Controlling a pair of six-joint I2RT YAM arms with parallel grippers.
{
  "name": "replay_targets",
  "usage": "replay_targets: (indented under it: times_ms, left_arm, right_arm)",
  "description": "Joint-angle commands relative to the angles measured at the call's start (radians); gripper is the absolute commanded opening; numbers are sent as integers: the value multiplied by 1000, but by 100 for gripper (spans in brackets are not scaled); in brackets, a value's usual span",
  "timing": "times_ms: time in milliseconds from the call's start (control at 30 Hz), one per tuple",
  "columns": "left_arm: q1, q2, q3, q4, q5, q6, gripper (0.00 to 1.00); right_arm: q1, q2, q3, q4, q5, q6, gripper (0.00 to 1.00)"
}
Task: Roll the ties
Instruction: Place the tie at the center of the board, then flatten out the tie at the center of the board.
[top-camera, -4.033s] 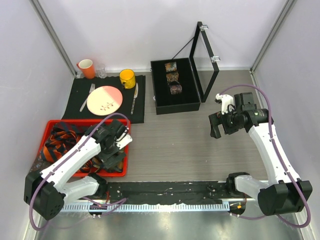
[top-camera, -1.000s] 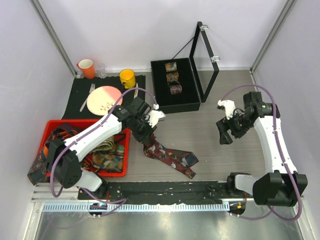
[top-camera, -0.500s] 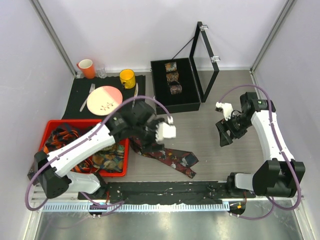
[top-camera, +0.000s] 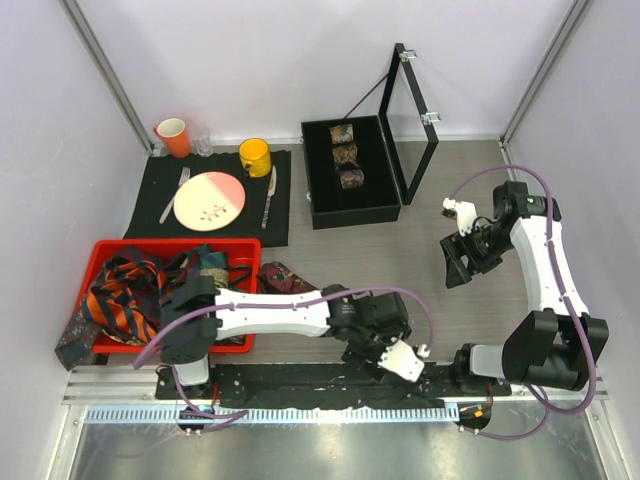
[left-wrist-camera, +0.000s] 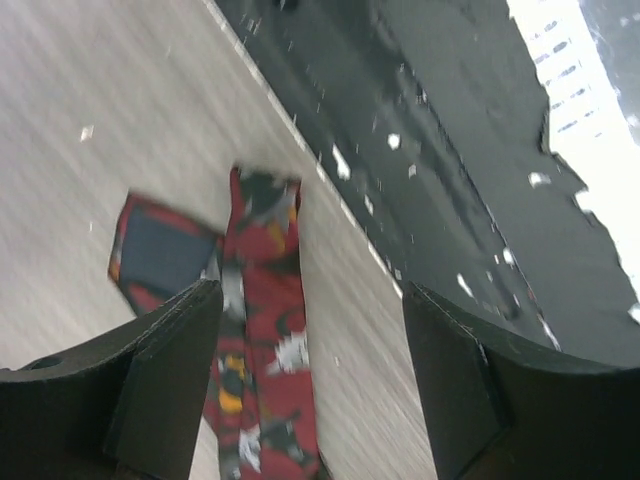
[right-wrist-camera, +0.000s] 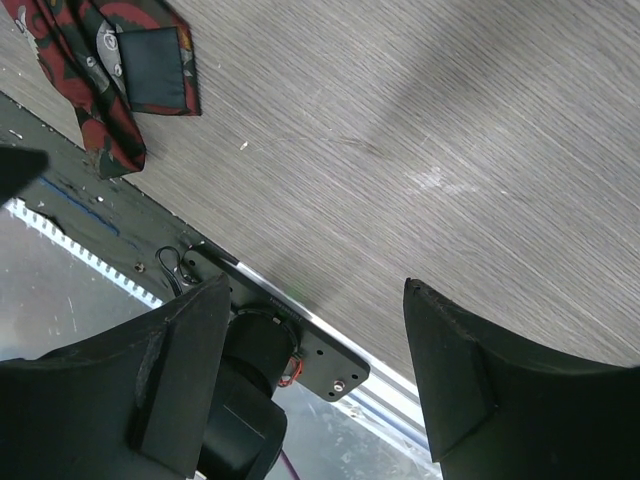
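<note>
Red-patterned tie (left-wrist-camera: 255, 340) flat on table (top-camera: 400, 270) by front black strip (top-camera: 300, 380). Stretches L arm low across front, L gripper (top-camera: 400, 357) spread wide over tie, gripping nothing. Holds R arm raised at right, R gripper (top-camera: 458, 262) spread, empty.

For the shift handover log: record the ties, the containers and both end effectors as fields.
left end effector: open, holding nothing, above the dark red tie
right end effector: open, empty, over bare table
dark red tie: unrolled, lying flat on the table near the front edge, not gripped
red bin: holds an orange-navy striped tie and others, all unrolled
black case: open, three rolled ties in a row inside
status: dark red tie not yet rolled
</note>
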Motion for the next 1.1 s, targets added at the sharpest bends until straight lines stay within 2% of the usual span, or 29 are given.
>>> replay_targets:
  times_ms: [0, 267, 667, 767, 867, 967, 1067]
  left_arm:
    - [-31, 48, 54, 104, -54, 51, 76]
    - [-51, 154, 80, 129, -39, 34, 69]
    - [-51, 190, 7, 190, -91, 41, 39]
    - [-51, 189, -8, 209, -114, 37, 40]
    - [-51, 189, -15, 238, -146, 43, 51]
    - [-46, 198, 1, 223, -143, 66, 57]
    - [-46, 215, 28, 204, -125, 77, 58]
  right_arm:
    - [-20, 7, 19, -112, -38, -37, 75]
    - [-35, 7, 10, -121, -38, -57, 75]
    - [-37, 17, 21, -117, -37, -47, 76]
    - [-38, 15, 21, -118, -34, -45, 75]
    - [-37, 20, 22, -123, -40, -45, 76]
    - [-37, 23, 19, -124, -46, -45, 76]
    - [-37, 23, 19, -124, -48, -43, 75]
